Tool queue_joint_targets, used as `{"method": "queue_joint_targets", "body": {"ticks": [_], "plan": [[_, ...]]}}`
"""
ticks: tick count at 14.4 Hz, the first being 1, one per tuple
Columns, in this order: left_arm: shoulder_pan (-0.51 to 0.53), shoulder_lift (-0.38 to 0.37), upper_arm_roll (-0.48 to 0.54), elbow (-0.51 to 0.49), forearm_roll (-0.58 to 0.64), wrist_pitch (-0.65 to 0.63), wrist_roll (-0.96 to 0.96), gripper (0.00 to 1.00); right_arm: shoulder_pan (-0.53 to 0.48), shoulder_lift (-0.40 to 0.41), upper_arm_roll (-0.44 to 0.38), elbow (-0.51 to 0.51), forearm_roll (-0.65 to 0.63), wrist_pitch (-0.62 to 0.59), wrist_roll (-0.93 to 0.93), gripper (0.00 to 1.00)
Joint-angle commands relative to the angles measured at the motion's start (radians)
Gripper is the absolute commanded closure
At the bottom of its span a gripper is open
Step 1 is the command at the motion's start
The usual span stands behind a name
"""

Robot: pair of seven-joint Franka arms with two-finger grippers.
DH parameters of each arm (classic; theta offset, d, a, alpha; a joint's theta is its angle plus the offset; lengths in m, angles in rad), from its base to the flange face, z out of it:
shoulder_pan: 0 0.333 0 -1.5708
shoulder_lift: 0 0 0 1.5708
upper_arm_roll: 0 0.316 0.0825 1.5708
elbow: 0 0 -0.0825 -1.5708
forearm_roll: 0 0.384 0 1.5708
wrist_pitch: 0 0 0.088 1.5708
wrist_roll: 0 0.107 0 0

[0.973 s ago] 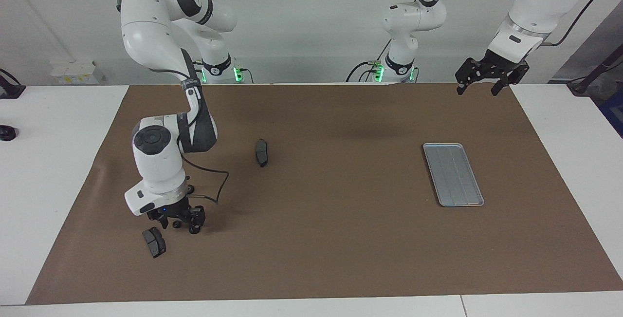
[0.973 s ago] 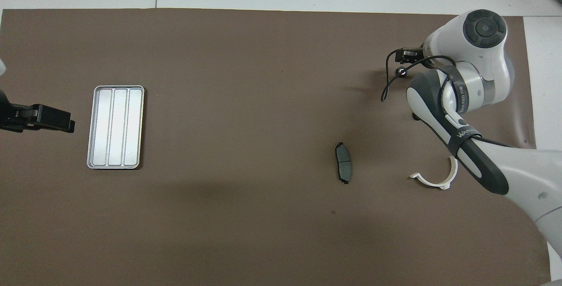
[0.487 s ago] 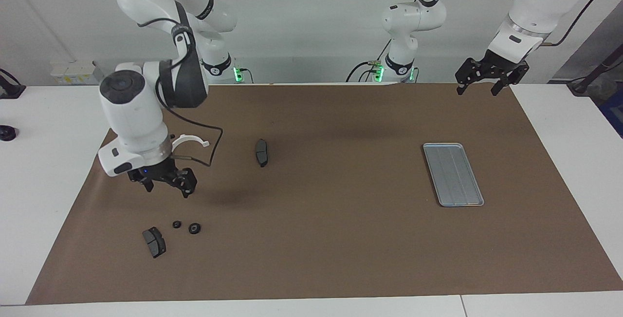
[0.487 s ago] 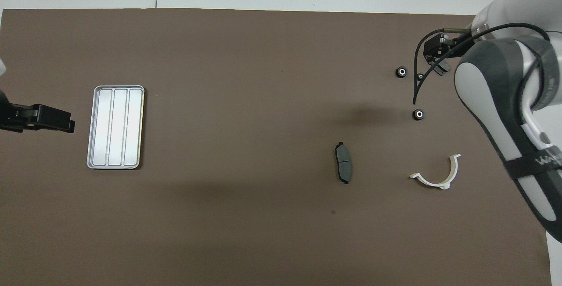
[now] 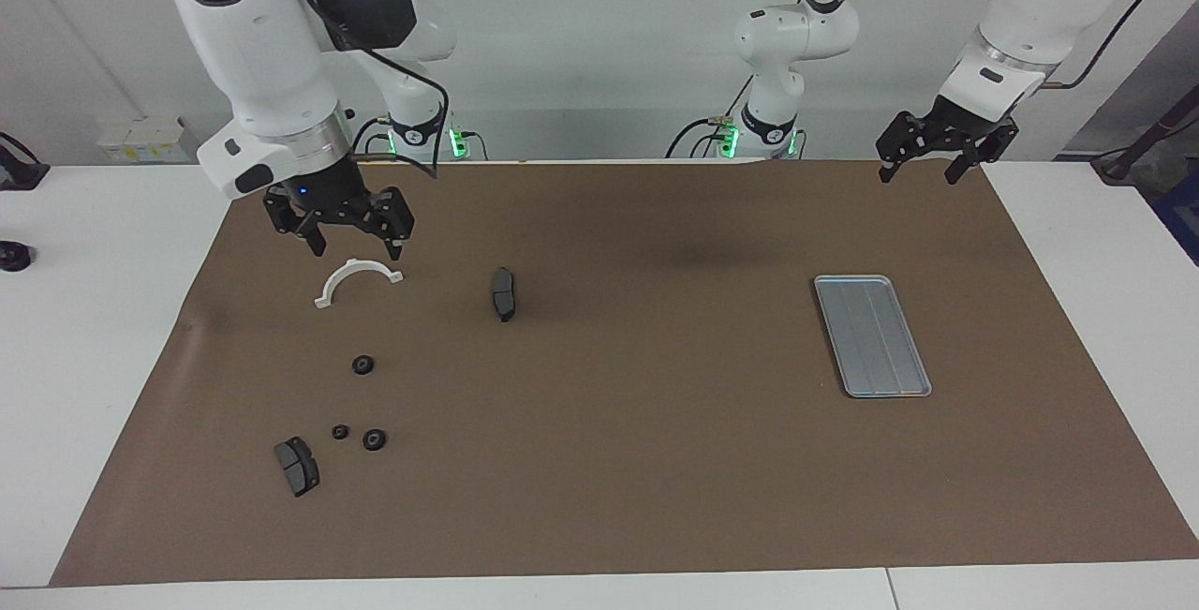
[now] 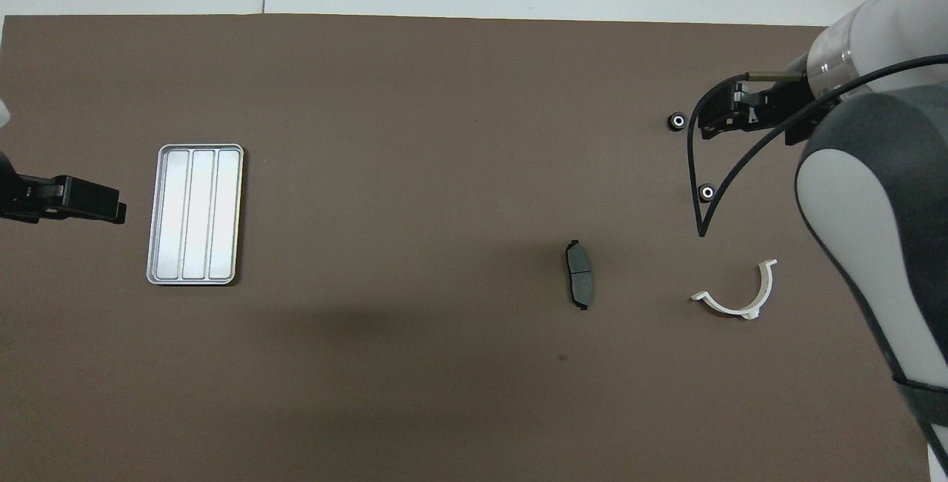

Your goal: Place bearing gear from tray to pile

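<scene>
Hanging raised over the mat (image 5: 656, 460) at the right arm's end of the table: the right gripper (image 5: 342, 237), jaws spread wide, nothing between them.

Item, white half-ring (image 5: 357, 280): flat on the mat nearer the robots than that gripper, not touched by it.

Item, the pile: three small black gears, lying farther from the robots than the half-ring. One gear (image 5: 362, 364) sits alone, nearest the gripper. Two more, a smaller gear (image 5: 340, 432) and a larger gear (image 5: 375, 439), lie close together farther out. In the overhead view the arm hides the smaller one; the other two show pale centres (image 6: 678, 121) (image 6: 707, 192).

Item, brake pad (image 5: 296, 466): dark grey, just beside the farther pair of gears, toward the table edge at the right arm's end.

Item, second brake pad (image 5: 504, 293): on the mat, level with the half-ring, toward the table's middle from the gripper.

Item, the tray (image 5: 872, 334): silver-grey, ridged lengthwise, flat on the mat toward the left arm's end, well apart from the right gripper and from the pile. No gear shows in it.

Item, left gripper (image 5: 944, 153): waiting in the air above the mat at the left arm's end, jaws wide, holding nothing; the tray lies about as far from the robots as the spot it hangs over.
</scene>
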Motion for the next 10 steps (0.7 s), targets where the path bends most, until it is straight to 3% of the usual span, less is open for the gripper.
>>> {"method": "queue_joint_targets", "body": {"ticks": [1, 6, 10], "plan": [[0.003, -0.022, 0.005, -0.021, -0.012, -0.007, 0.012, 0.00, 0.031, -0.030, 0.000, -0.063, 0.026, 0.012, 0.049, 0.00], [0.003, -0.022, 0.005, -0.021, -0.012, -0.007, 0.012, 0.00, 0.025, -0.037, 0.000, -0.077, 0.026, 0.012, 0.040, 0.00], [0.003, -0.022, 0.005, -0.021, -0.012, -0.007, 0.011, 0.00, -0.029, -0.084, 0.000, -0.175, 0.077, 0.023, -0.012, 0.00]]}}
